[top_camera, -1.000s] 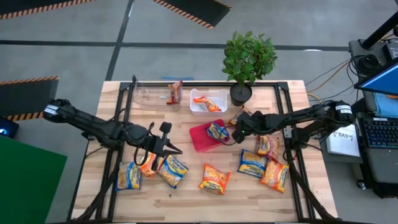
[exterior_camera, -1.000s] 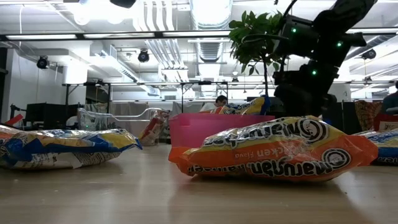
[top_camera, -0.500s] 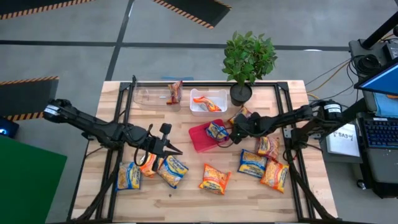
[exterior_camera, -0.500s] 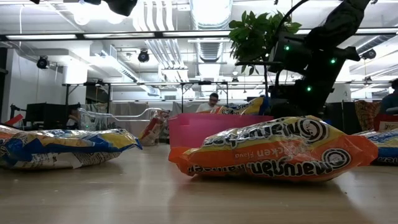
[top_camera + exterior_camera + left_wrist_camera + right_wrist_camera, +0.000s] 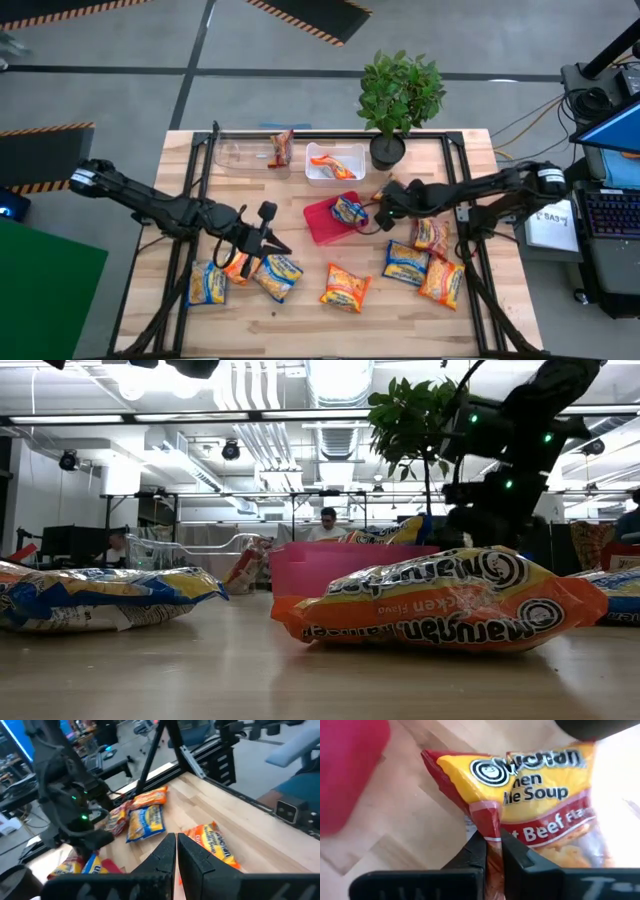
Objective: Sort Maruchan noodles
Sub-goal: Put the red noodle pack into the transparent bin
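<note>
**Right claw pinches a red beef packet beside the red tray**

Nearest the front edge of the wooden table [image 5: 300, 320] lies a row of noodle packets: a blue-and-yellow packet [image 5: 207, 283] at the left, another blue-and-yellow packet [image 5: 279, 275] just beside it, an orange packet [image 5: 345, 286] in the middle, then a blue-and-yellow packet [image 5: 407, 263] and an orange packet [image 5: 442, 281] at the right. In the low view the middle orange packet [image 5: 440, 602] fills the foreground, with a blue-and-yellow one [image 5: 100, 598] to its left.

Just behind the left packets hangs the left gripper [image 5: 272, 240], its two fingers [image 5: 170, 855] pressed together with nothing between them. An orange packet [image 5: 238, 265] lies under it.

Farther back, near the table's middle, a red tray [image 5: 322, 222] holds one blue-and-yellow packet [image 5: 349, 210]. Just to its right, the right gripper [image 5: 383, 203] is closed on the corner of a red-and-yellow beef packet [image 5: 530, 795]; its fingers [image 5: 477, 852] squeeze the crinkled edge, and the red tray [image 5: 350, 775] shows close by. A reddish packet [image 5: 431, 235] lies on the table under the right arm.

At the back of the table, a clear tray [image 5: 245, 155] has a reddish packet [image 5: 283, 147] at its right end, and a white tray [image 5: 335, 163] beside it holds an orange packet [image 5: 338, 159]. A potted plant [image 5: 400, 95] stands at the back right.

Beyond the table, a person [image 5: 327, 525] sits in the room.
</note>
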Controlling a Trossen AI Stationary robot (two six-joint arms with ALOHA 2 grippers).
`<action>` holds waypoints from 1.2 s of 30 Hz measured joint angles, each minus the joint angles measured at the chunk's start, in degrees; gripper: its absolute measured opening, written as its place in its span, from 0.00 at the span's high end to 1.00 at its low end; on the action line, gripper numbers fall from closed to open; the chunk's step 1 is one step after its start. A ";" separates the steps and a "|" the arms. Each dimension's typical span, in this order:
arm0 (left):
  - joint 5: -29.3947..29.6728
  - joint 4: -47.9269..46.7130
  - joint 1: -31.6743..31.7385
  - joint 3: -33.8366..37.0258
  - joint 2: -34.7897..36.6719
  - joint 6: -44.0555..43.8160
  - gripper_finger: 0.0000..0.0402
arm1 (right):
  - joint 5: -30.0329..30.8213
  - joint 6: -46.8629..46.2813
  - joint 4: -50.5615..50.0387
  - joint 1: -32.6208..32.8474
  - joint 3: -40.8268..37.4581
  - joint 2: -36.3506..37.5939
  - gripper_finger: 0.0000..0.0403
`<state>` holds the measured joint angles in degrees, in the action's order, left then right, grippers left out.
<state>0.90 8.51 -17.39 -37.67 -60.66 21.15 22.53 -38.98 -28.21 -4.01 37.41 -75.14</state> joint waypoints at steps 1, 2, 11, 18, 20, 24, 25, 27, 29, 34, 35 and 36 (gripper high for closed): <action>0.01 0.00 0.01 0.00 0.00 -0.01 1.00 | -0.08 -0.02 -0.58 0.00 0.00 1.19 0.96; 0.03 0.03 0.02 0.00 0.03 -0.15 1.00 | -0.41 -0.01 -1.13 0.00 0.00 2.49 0.96; 5.00 -3.72 -0.02 -0.14 1.31 -0.04 1.00 | -4.43 1.21 -2.17 0.01 0.00 15.73 0.97; 14.97 -11.89 0.32 0.04 10.56 3.65 1.00 | -12.15 0.02 -2.10 0.00 0.00 28.03 0.97; 15.03 -12.54 0.82 0.96 13.92 3.88 1.00 | -14.23 -1.59 -1.44 0.02 0.00 31.11 0.97; 15.11 -12.35 1.68 3.21 20.01 3.89 1.00 | -17.07 -3.72 2.69 0.53 -0.02 34.96 0.97; 15.11 -12.21 1.70 3.81 21.21 3.87 1.00 | -17.46 -3.90 4.19 0.71 -0.02 35.48 0.97; 15.09 -11.16 1.70 5.22 23.06 3.89 1.00 | -18.26 -3.98 7.71 1.07 -0.04 35.88 0.97; 15.09 -9.88 1.70 6.63 24.65 3.90 1.00 | -18.50 -4.03 12.13 1.58 -0.04 35.52 0.97; 15.09 -8.04 1.70 9.13 26.47 5.58 1.00 | -18.50 -3.20 25.72 2.38 -0.04 31.48 0.97; 15.09 -7.16 1.70 9.82 26.71 6.49 1.00 | -18.50 -2.75 28.79 2.38 -0.04 30.25 0.97; 15.08 -6.44 1.70 10.53 27.01 7.45 1.00 | -18.51 -2.25 31.95 2.38 -0.04 28.91 0.97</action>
<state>15.98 2.06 -15.68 -27.14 -33.66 28.60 4.02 -41.23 3.75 -1.63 37.37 -46.23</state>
